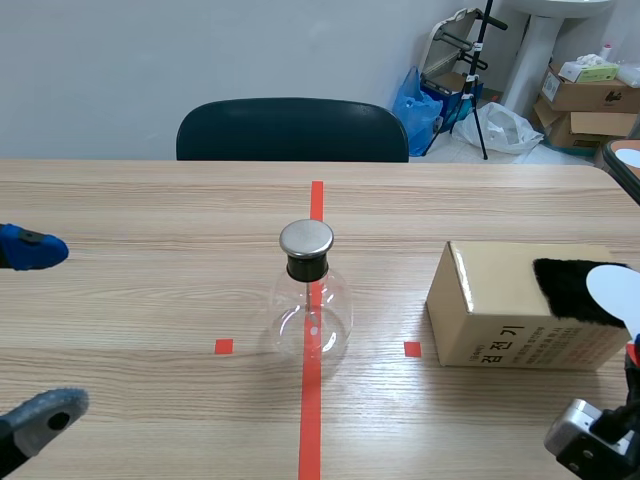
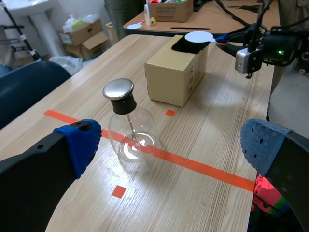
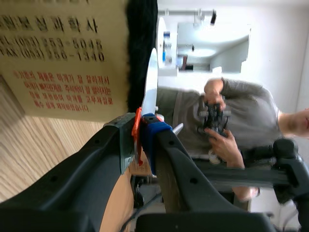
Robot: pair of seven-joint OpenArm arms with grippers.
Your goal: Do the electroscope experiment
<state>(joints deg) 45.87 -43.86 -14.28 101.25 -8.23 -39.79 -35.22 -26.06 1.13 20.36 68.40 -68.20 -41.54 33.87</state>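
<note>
Looking at our setup, we've got the wooden table (image 1: 150, 300) with a cardboard box (image 1: 500, 300) on the right side, well apart from the electroscope flask (image 1: 312, 315). The flask stands upright on the orange-red centre line, metal cap (image 1: 306, 238) on top. Our left gripper (image 2: 171, 145) hangs wide apart near the flask, holding nothing. A black fur patch (image 1: 565, 288) lies on the box, and our right gripper (image 3: 140, 130) is clamped on the orange handle of a white disc paddle (image 1: 615, 292), disc against the fur.

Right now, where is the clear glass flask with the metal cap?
Scene view: the clear glass flask stands mid-table on the long orange-red tape line, left of the brown cardboard box.
</note>
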